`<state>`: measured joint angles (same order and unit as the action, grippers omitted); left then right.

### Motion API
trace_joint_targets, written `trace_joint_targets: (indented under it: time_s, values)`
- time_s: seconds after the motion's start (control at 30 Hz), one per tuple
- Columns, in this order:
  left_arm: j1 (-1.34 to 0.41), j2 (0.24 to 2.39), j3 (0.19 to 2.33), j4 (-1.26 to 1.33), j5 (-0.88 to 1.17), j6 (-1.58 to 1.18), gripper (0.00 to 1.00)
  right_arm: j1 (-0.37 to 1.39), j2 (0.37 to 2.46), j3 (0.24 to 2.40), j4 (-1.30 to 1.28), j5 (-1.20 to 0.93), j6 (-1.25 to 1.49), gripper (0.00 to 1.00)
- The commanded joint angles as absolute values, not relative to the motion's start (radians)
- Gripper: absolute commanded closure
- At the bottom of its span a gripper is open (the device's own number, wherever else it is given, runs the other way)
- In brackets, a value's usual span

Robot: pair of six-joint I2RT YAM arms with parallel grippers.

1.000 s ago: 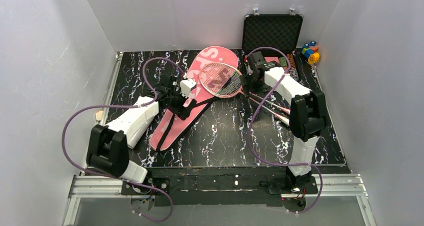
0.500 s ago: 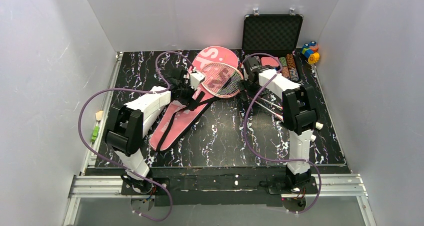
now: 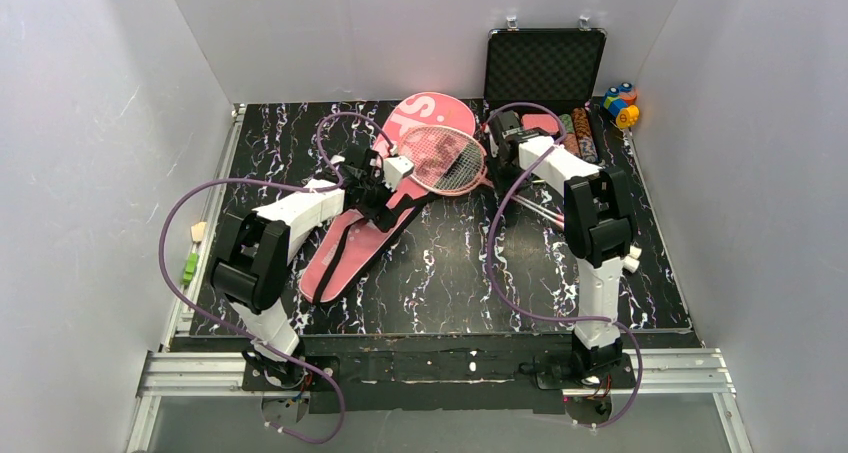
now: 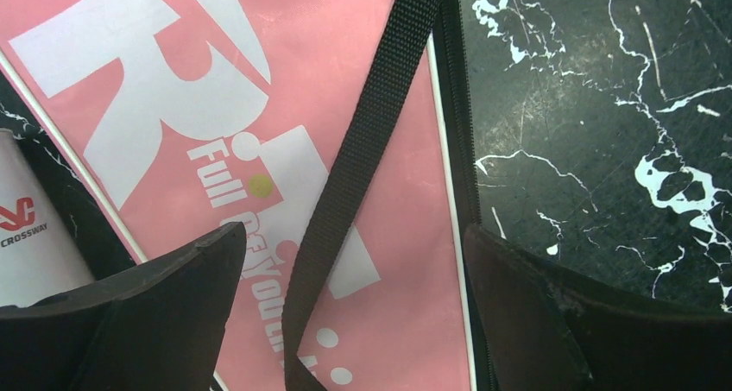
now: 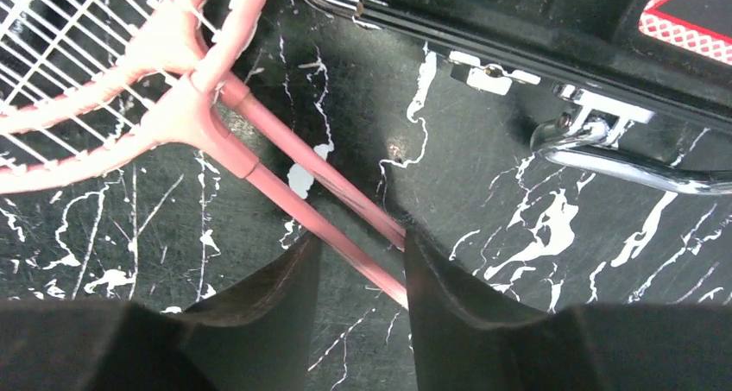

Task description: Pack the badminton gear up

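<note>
The pink bag (image 3: pixel 345 258) lies slanted across the table, its black strap (image 4: pixel 367 141) running over it. Two pink-framed rackets (image 3: pixel 442 159) rest with their heads on the bag's wide end. Their shafts (image 5: pixel 285 179) run back under my right arm, and the white handle ends (image 3: pixel 630 258) show beyond its elbow. My right gripper (image 3: pixel 495 163) (image 5: pixel 359 236) straddles both shafts just behind the throat, jaws half closed with table still showing between them. My left gripper (image 3: pixel 385 201) (image 4: pixel 354 231) hangs open over the bag and strap, holding nothing. A white tube (image 4: pixel 22 231) lies beside its left finger.
An open black case (image 3: pixel 545 68) with chips stands at the back right, its rim and metal latch (image 5: pixel 596 141) close behind my right gripper. Coloured toy blocks (image 3: pixel 620 103) sit beside the case. White walls enclose the table on three sides.
My right gripper's jaws have narrowed around the racket shafts, and that arm has folded in. My left arm has swung right and forward over the bag.
</note>
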<state>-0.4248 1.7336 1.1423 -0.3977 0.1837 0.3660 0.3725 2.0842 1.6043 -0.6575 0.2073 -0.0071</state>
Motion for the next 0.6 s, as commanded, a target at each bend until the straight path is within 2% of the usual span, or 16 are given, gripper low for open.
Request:
trace_joint_targets:
  time_s: [0.0,0.07,0.13,0.43,0.57]
  values:
    - [-0.425,1.673,1.113,-0.376,0.196,0.400,0.02,0.373,2.089,1.625,-0.691,0.141,0.038,0.61]
    - [-0.425,1.661,1.098,-0.369,0.197,0.408,0.02,0.374,2.067,1.602,-0.695,0.136,0.060,0.75]
    - [-0.425,1.655,1.085,-0.363,0.193,0.413,0.02,0.373,2.046,1.577,-0.701,0.128,0.081,0.82]
    - [-0.425,1.649,1.058,-0.342,0.174,0.429,0.02,0.388,1.951,1.393,-0.742,0.173,0.171,0.87]
    - [-0.425,1.643,1.053,-0.342,0.177,0.430,0.02,0.388,1.923,1.317,-0.795,0.248,0.218,0.95]
